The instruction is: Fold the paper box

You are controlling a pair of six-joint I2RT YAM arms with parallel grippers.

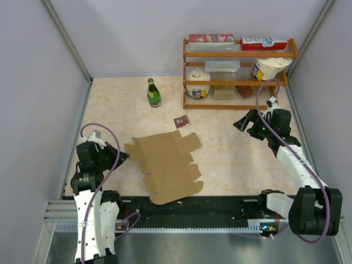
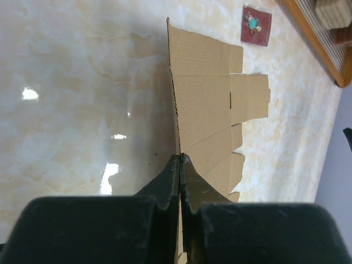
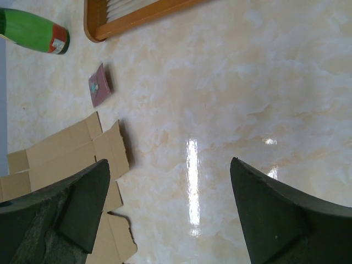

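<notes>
Top external view: left gripper (image 1: 121, 155) tight on the flat paper box (image 1: 165, 165), right gripper (image 1: 246, 124) spread wide, far right.

One paper box (image 1: 165, 165) at centre; one green bottle (image 1: 153, 93), one red card (image 1: 181, 120); one wooden rack (image 1: 236, 54) upper right, two printed cartons (image 1: 211, 38) atop it.

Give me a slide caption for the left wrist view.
Left hand pinches the edge of the unfolded paper box, a red card lying beyond it on the table.
</notes>
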